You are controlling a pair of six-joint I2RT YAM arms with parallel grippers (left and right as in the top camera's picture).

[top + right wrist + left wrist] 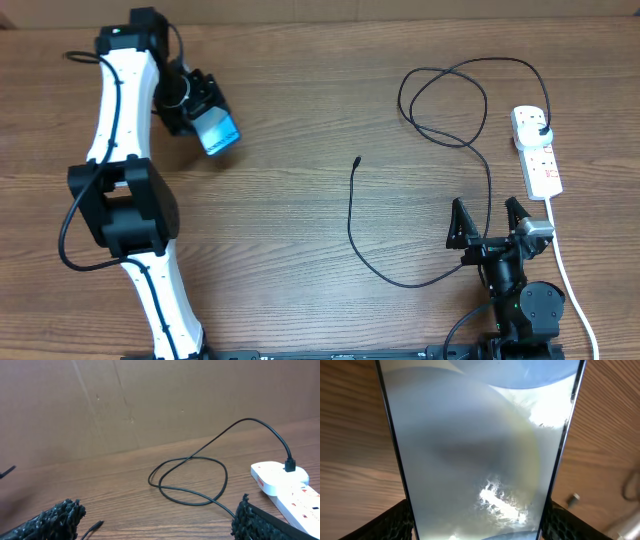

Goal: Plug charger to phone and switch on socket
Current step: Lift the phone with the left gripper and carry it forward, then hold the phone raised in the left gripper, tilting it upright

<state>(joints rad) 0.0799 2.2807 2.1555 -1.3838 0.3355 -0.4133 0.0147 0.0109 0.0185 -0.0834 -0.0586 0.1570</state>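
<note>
My left gripper (pixel 208 118) is shut on the phone (pixel 221 134), which shows its light-blue screen at the far left of the table. In the left wrist view the phone (pixel 475 445) fills the frame, and both black fingers (pixel 395 521) press against its long edges. The charger (pixel 445 105) lies looped on the right. Its black plug (pixel 541 128) sits in the socket (pixel 538 155), and its connector tip (pixel 358 160) lies loose mid-table. My right gripper (pixel 489 220) stands open near the front right, over the cable. The right wrist view shows the charger (pixel 190 480), the tip (pixel 96 524) and the socket (pixel 280 480).
The socket's thick white cord (pixel 566 275) runs toward the front edge beside my right arm's base. A brown cardboard wall (pixel 150 400) stands behind the table. Bare wood lies between the phone and the connector tip.
</note>
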